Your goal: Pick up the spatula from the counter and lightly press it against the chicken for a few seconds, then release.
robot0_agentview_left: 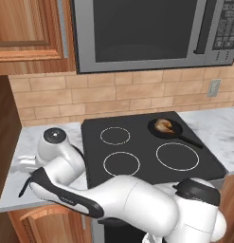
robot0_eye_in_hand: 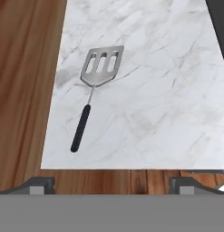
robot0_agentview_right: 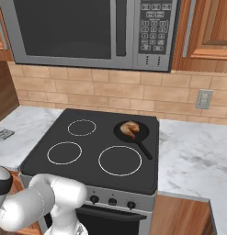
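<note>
Wide apart and empty, the gripper [robot0_eye_in_hand: 111,183] jaws hang over the spatula [robot0_eye_in_hand: 93,97], which lies flat on the veined white marble counter [robot0_eye_in_hand: 168,113]: slotted steel blade toward one o'clock, thin neck, black rod handle toward seven.

- Bare marble counter [robot0_eye_in_hand: 168,104] is lying open all round the spatula [robot0_eye_in_hand: 97,78], leaving room on every side of it.
- The stove [robot0_agentview_left: 137,142] is bordering the counter, well apart from the spatula.
- The pan [robot0_agentview_left: 176,132] is sitting on the rear right burner, its handle sticking out toward the front right.
- The chicken [robot0_agentview_left: 163,125] is lying uncovered in the pan.
- The microwave [robot0_agentview_left: 147,33] is hanging over the stove's back, cutting headroom there.
</note>
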You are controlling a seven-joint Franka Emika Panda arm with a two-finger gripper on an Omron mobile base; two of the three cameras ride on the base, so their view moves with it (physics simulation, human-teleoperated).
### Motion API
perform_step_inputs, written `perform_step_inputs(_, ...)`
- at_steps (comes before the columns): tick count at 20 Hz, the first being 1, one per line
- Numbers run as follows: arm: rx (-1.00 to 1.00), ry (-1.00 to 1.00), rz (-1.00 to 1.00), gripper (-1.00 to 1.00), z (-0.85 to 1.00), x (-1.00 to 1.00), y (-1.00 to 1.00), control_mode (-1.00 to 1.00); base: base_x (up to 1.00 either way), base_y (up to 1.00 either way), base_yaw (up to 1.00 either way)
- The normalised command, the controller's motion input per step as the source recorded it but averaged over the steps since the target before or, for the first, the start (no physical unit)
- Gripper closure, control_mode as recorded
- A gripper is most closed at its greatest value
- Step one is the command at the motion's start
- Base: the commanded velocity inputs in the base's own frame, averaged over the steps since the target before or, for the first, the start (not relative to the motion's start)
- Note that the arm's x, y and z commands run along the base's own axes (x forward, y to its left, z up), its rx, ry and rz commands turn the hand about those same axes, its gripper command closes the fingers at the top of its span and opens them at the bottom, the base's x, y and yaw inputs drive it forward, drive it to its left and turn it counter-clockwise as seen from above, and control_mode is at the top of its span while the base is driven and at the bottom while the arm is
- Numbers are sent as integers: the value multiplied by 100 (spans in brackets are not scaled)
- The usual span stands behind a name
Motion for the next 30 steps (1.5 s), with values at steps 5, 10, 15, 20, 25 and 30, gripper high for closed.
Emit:
perform_step_inputs(5, 0, 0, -1, -100, -17, 18, 18, -100, 0, 0, 0)
perform_step_inputs(10, 0, 3, -1, -100, -21, 15, 18, -100, 0, 0, 0)
perform_step_inputs(15, 0, 4, -1, -100, -23, 15, 17, -100, 0, 0, 0)
perform_step_inputs(20, -1, 2, -2, -100, -17, 11, 18, -100, 0, 0, 0)
perform_step_inputs(25, -4, 3, -4, -100, -11, 9, 13, -100, 0, 0, 0)
perform_step_inputs(30, -3, 4, -3, -100, -14, 7, 6, -100, 0, 0, 0)
